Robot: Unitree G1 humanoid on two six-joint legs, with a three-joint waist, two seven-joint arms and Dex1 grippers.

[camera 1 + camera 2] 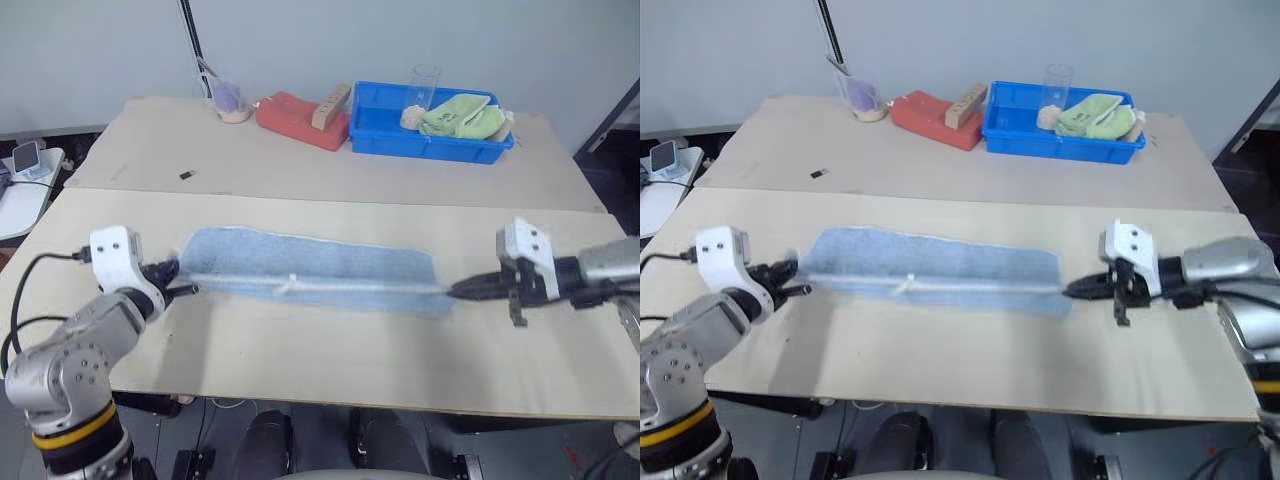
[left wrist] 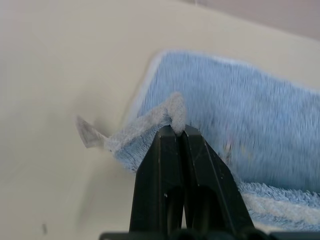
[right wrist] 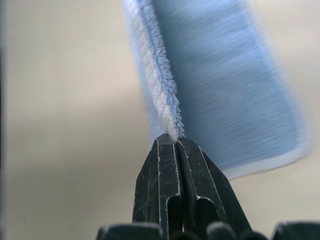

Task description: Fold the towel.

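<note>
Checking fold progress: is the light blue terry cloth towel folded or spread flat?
Folded lengthwise: the light blue terry cloth towel lies as a narrow doubled strip, its hemmed edge running along it.

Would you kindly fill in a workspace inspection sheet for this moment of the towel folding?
Surface: pale wooden table, a second one behind it.
Job's things: light blue terry cloth towel, folded lengthwise, stretched between both grippers.
Clutter: blue plastic bin holding a light green cloth and a clear glass; red flat block; wooden block; clear cup.
Grippers: left gripper and right gripper, fingers shut on the towel's ends.
Cables: black cable by the left arm.
Surroundings: grey wall.
</note>
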